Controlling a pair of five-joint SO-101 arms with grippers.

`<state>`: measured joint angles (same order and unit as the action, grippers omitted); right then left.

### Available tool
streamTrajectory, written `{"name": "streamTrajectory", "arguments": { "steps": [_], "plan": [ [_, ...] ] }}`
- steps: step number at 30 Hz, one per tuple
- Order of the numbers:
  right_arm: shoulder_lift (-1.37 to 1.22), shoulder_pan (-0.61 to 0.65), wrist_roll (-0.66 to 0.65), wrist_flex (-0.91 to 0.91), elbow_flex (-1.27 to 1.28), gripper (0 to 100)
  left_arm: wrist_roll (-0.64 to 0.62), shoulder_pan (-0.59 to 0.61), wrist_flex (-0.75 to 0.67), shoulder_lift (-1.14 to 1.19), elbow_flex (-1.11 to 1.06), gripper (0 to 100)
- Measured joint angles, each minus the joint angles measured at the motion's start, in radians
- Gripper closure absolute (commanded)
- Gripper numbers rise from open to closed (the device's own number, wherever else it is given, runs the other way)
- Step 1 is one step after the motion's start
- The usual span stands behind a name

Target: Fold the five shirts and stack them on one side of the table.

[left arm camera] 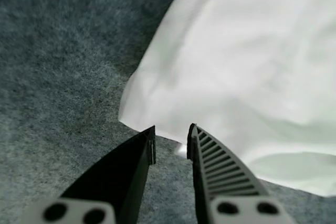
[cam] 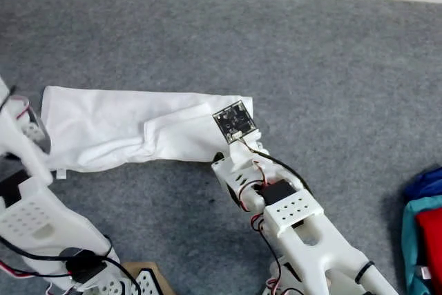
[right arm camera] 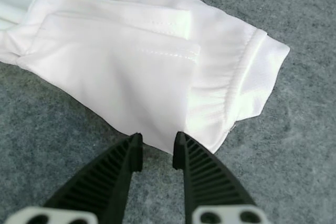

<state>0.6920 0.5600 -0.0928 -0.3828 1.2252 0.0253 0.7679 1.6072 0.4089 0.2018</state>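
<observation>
White shirt [cam: 131, 129] lies mid-table [cam: 311, 46], folded into a long strip, with left pincer [left arm camera: 172, 129] and right pincer [right arm camera: 157, 141] parted at opposite ends and grasping nothing; the coloured pile [cam: 423, 240] at the right edge suggests other shirts are already stacked and this one is unfinished.

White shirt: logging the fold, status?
Left gripper open at white shirt edge. Right gripper open at opposite end. Coloured shirts piled aside, out of the way.
</observation>
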Motion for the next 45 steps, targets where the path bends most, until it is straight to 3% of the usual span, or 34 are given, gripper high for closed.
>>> {"name": "streamTrajectory", "arguments": {
  "steps": [10,21,33,40,45],
  "plan": [
    [0.0,0.0,0.0,0.0,0.0,88.5,0.049,0.097,-0.196,0.0,-0.175,88],
    [0.0,0.0,0.0,0.0,0.0,88.5,0.049,0.146,-0.215,0.0,-0.146,87],
    [0.0,0.0,0.0,0.0,0.0,88.5,0.12,0.104,-0.419,0.0,-0.229,87],
    [0.0,0.0,0.0,0.0,0.0,88.5,0.129,0.057,-0.555,-0.034,-0.351,73],
    [0.0,0.0,0.0,0.0,0.0,88.5,0.124,0.04,-0.575,-0.041,-0.371,74]
  ]
}}
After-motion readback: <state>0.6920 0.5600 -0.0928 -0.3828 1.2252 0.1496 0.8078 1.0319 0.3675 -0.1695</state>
